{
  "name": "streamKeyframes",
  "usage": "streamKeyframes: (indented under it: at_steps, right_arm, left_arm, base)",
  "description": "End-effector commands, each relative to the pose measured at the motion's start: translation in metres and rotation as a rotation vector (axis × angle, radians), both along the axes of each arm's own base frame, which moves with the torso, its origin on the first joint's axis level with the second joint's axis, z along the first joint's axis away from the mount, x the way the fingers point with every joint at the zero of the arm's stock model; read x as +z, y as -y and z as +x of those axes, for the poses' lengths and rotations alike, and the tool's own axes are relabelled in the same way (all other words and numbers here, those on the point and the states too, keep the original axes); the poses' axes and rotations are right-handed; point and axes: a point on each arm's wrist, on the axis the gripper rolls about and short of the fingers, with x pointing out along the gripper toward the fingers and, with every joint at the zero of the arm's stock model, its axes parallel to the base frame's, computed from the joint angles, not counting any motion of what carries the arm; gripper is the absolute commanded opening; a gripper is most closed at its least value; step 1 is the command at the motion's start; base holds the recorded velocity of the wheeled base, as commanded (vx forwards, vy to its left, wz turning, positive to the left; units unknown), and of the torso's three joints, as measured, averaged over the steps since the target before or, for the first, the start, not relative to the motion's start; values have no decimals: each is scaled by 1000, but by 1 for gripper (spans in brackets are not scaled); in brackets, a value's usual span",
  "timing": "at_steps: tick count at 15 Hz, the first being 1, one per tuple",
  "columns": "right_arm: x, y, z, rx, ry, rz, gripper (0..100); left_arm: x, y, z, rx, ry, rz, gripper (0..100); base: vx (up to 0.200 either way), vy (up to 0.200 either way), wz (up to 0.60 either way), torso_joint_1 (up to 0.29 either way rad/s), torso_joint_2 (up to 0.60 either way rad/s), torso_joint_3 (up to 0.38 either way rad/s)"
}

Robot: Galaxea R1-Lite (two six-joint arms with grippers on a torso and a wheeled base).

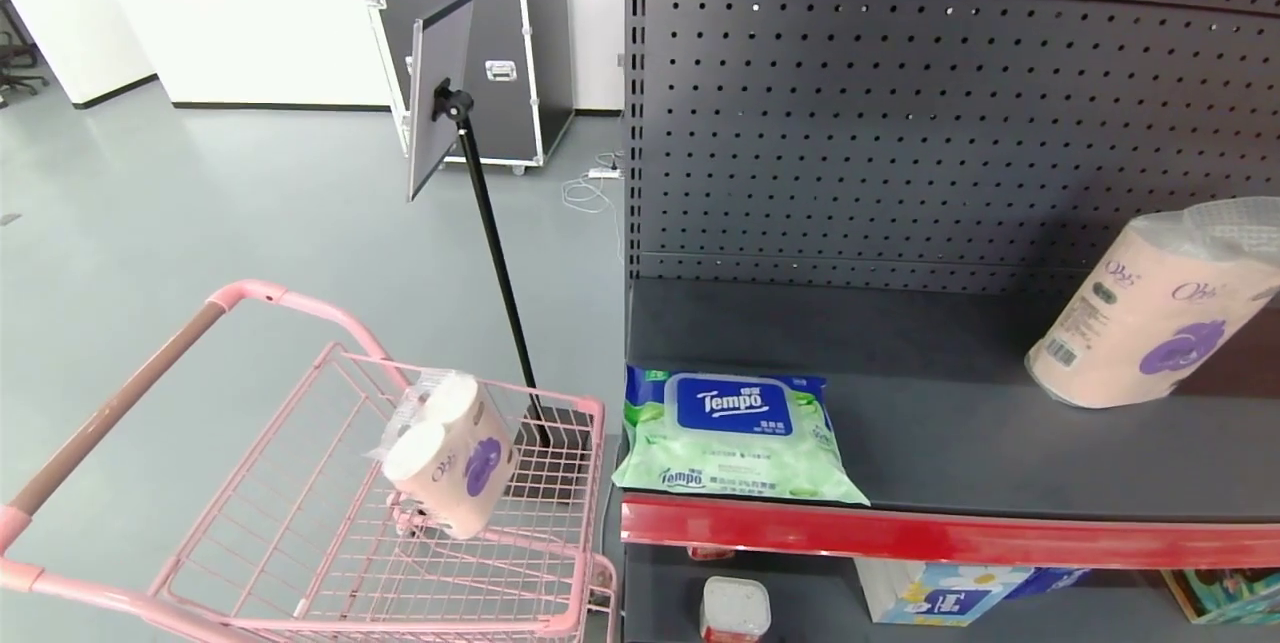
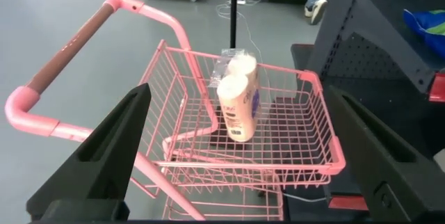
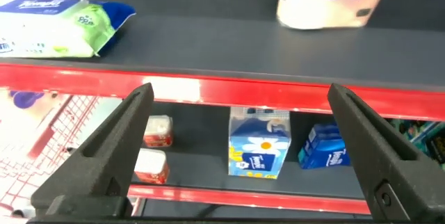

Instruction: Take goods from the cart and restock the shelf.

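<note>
Left wrist view, left fingers (image 2: 104,154) apart, toilet rolls (image 2: 236,106) in cart (image 2: 135,5), right fingers (image 3: 104,154) apart, lower-shelf boxes (image 3: 259,144)

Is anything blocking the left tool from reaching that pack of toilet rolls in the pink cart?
Nothing visible does. The left tool is open and looks down into the cart, where the toilet roll pack lies in the basket, uncovered from above. Only the wire walls ring it, so a reach from the top looks unobstructed.
</note>
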Motion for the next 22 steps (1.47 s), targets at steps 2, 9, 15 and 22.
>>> streamKeyframes:
  at_steps: [2, 9, 15, 22]
  right_arm:
    - [0, 0, 0, 0, -1, 1, 100]
    - [0, 0, 0, 0, -1, 1, 100]
    - [0, 0, 0, 2, -1, 1, 100]
    - [0, 0, 0, 0, -1, 1, 100]
  left_arm:
    - [0, 0, 0, 2, 0, -1, 100]
    - [0, 0, 0, 2, 0, -1, 100]
    - [0, 0, 0, 3, 0, -1, 100]
    - [0, 0, 0, 3, 0, -1, 100]
  base:
    - [0, 0, 0, 0, 0, 0]
    - [0, 0, 0, -132, 322, 185]
    - [0, 0, 0, -141, 352, 209]
    - [0, 0, 0, -138, 376, 225]
